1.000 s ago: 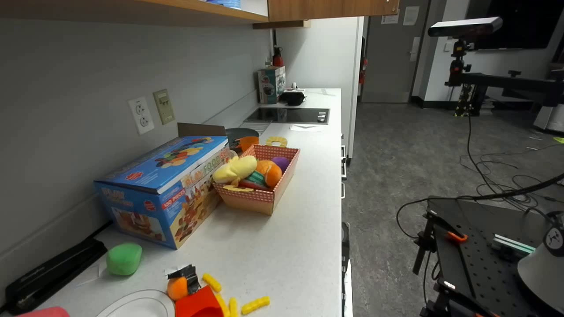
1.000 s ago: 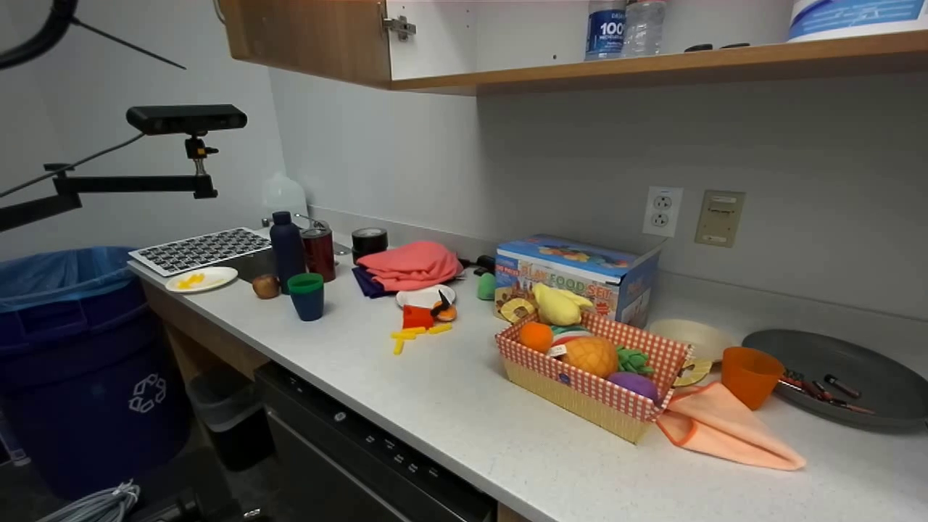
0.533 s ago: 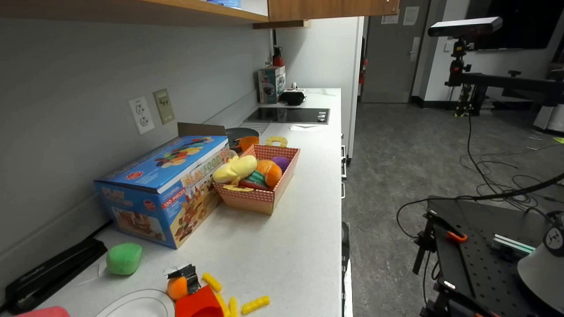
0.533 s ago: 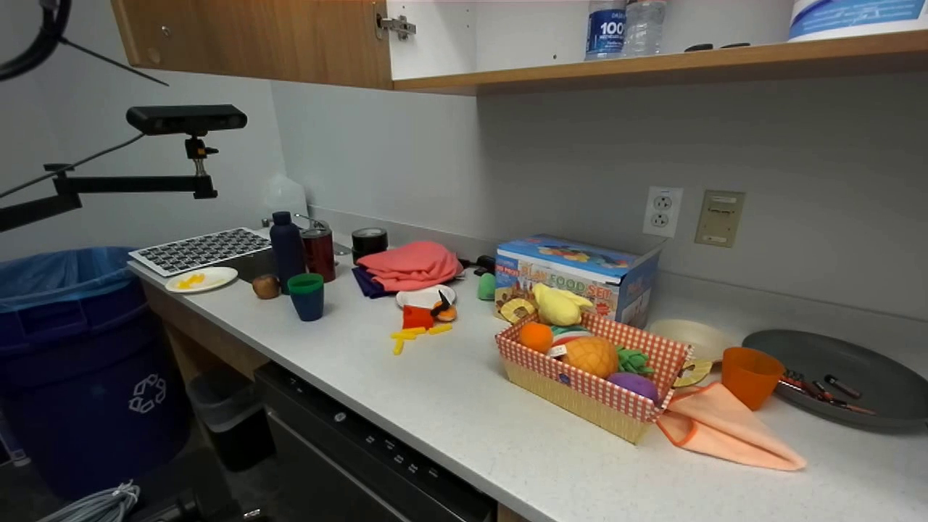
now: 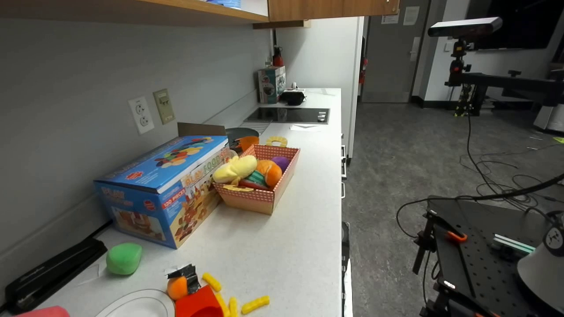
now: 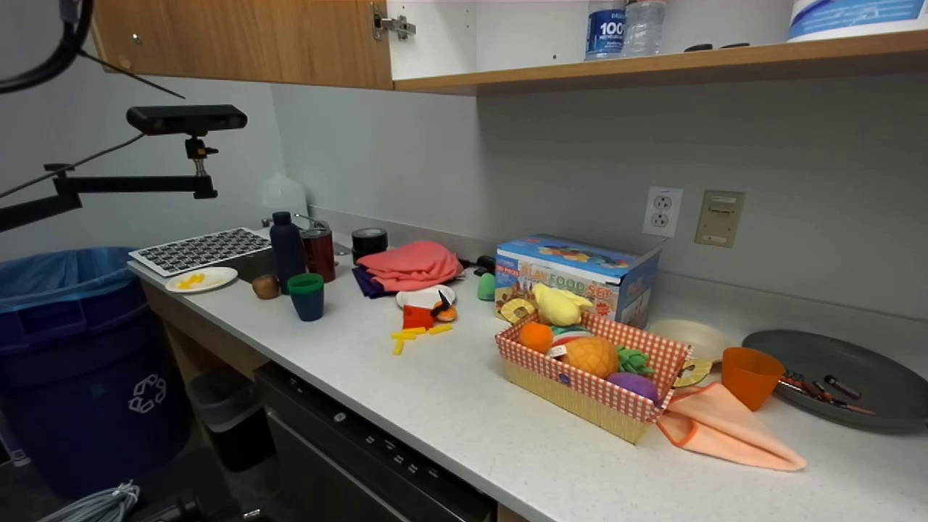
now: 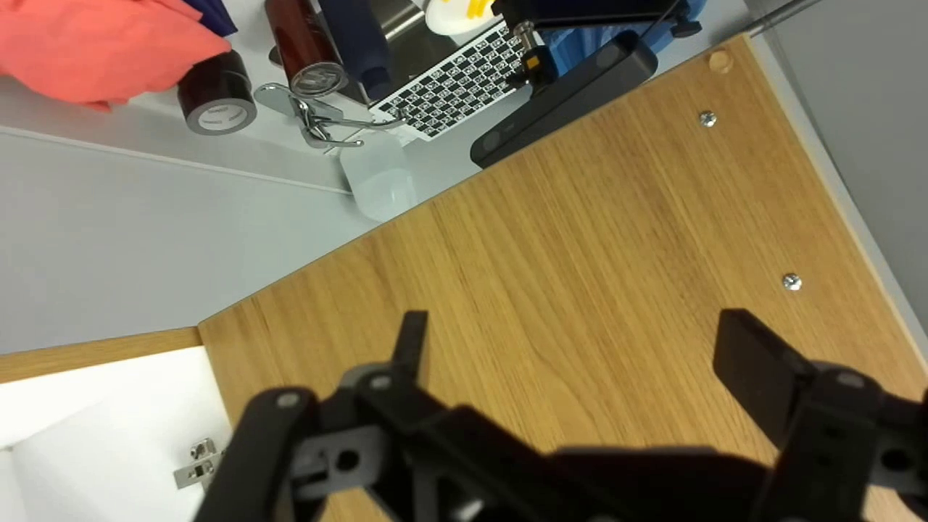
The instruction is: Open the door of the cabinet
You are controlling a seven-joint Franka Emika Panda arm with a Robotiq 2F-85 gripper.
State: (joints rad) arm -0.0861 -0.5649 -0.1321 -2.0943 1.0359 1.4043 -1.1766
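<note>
Closest in the wrist view is the gripper [image 7: 576, 337], its two fingers [image 7: 757, 370] spread wide to either side. Ahead of the fingers is the task's thing, the cabinet door [image 7: 551, 239], its wood-grained face slanting across behind the gap; whether a finger touches it I cannot tell. Past the fingertip at that view's right, two screws [image 7: 792, 281] show in the door, and a round bumper [image 7: 720, 61] sits at its corner. Off past the finger at the view's left, the white inside of the cabinet [image 7: 109, 435] shows, with a metal hinge [image 7: 196, 467] on it; in an exterior view the door stands swung open from the cabinet, where two bottles [image 6: 605, 32] stand on the shelf. Over the door's edge from the gripper come a black camera [image 7: 569, 98], a patterned board [image 7: 464, 80], a pale jug [image 7: 378, 174], a faucet [image 7: 312, 119], a dark roll of tape [image 7: 217, 94], a red tumbler [image 7: 308, 51], a dark blue bottle [image 7: 359, 43] and a coral cloth [image 7: 94, 51]. Lower than the door that faces the tool, in an exterior view, runs the countertop [image 6: 435, 406], where a checked basket [image 6: 573, 406] of toy food stands just beside a blue play-food box [image 6: 558, 254], and an orange cup [image 6: 750, 377] sits next to a dark pan [image 6: 870, 370].
</note>
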